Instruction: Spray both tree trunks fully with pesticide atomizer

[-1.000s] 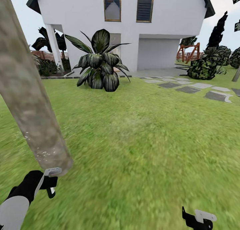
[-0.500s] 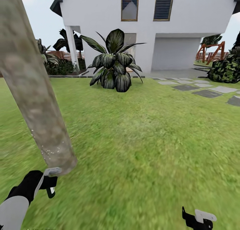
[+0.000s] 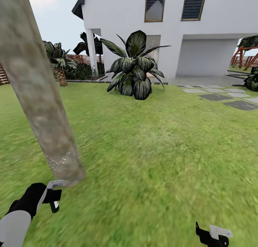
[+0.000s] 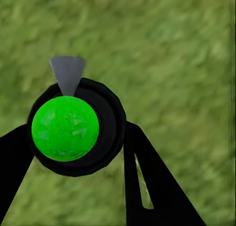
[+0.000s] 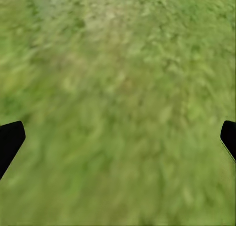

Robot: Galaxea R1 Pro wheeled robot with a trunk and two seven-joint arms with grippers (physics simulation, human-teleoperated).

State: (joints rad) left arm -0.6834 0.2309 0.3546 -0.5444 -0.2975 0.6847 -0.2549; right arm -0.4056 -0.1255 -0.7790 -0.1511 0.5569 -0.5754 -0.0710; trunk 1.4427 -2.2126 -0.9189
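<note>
Our left gripper point(image 4: 73, 186) is closed on the pesticide atomizer point(image 4: 73, 125), whose top shows green in the left wrist view, held low just beside the mottled tree trunk point(image 3: 39, 96). Our right gripper point(image 5: 118, 137) hangs wide open over grass point(image 3: 161, 150), holding nothing.

Tree trunk point(image 3: 39, 93): mottled grey-brown bark, pale specks near base. Lawn point(image 3: 161, 143): green, yellowish patches. House point(image 3: 215, 24): white walls, dark roof edge, gold-framed windows. Broad-leaved plant point(image 3: 134, 71): dark green, pale striping. Stone slabs point(image 3: 229, 96): pale and dark grey. Left gripper point(image 3: 53, 195): black with white plate. Atomizer point(image 4: 73, 127): black body, bright green top, grey nozzle. Right gripper's fingers point(image 5: 10, 140): black.
</note>
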